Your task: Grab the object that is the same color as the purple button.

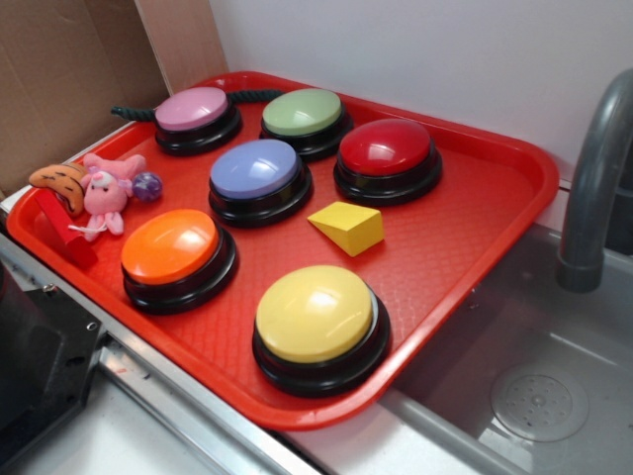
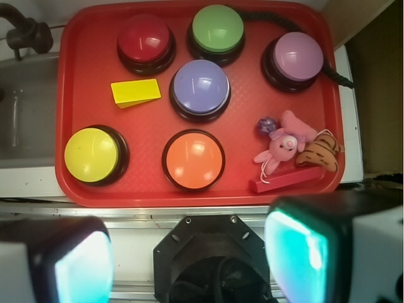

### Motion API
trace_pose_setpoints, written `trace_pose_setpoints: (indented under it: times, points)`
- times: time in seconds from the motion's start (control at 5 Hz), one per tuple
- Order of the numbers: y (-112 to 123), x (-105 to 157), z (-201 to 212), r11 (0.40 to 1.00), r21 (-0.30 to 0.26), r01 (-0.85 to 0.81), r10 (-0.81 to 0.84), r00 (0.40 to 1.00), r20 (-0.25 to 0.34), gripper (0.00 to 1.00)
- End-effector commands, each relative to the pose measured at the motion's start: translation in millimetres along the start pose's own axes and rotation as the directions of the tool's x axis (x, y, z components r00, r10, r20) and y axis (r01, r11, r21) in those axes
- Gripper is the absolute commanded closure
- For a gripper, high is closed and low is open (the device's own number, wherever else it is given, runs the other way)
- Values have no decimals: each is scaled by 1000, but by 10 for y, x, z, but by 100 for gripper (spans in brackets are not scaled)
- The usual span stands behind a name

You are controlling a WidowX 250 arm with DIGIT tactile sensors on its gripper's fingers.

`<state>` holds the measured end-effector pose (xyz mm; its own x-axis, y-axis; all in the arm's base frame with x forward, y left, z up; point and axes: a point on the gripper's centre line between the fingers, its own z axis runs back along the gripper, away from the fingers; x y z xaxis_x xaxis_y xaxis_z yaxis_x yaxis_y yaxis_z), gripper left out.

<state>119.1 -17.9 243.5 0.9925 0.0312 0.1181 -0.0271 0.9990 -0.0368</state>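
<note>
A tiny shiny purple ball (image 1: 147, 186) lies on the red tray (image 1: 475, 213) at its left side, touching a pink plush animal (image 1: 104, 190). In the wrist view the ball (image 2: 266, 125) sits just above the plush (image 2: 282, 145). The periwinkle domed button (image 1: 256, 170) with a black base stands mid-tray, also in the wrist view (image 2: 201, 87). My gripper (image 2: 189, 259) is open and empty, high above the tray's near edge, over the robot's black base. Its fingers (image 2: 297, 246) frame the bottom of the wrist view. The gripper does not show in the exterior view.
Pink-mauve (image 1: 193, 109), green (image 1: 303, 112), red (image 1: 386, 148), orange (image 1: 171, 247) and yellow (image 1: 315, 314) buttons stand on the tray. A yellow wedge block (image 1: 348, 227), a brown striped plush (image 1: 61, 183), a red bar (image 2: 287, 181) and a dark rope (image 2: 297, 28) are there too. A grey faucet (image 1: 593, 188) and sink are right.
</note>
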Motion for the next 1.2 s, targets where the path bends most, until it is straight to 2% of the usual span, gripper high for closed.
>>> trace_pose_setpoints:
  times: [0.0, 0.2, 0.4, 0.6, 1.0]
  points:
    - [0, 0, 0, 1000, 0, 0, 0, 1000, 0, 0]
    - [139, 140, -187, 995, 75, 64, -64, 998, 6, 0]
    - [265, 255, -417, 989, 68, 132, -133, 991, 11, 0]
    - [477, 394, -741, 974, 26, 225, -225, 974, 16, 0]
    - [803, 619, -1390, 886, 13, 464, -464, 885, 25, 0]
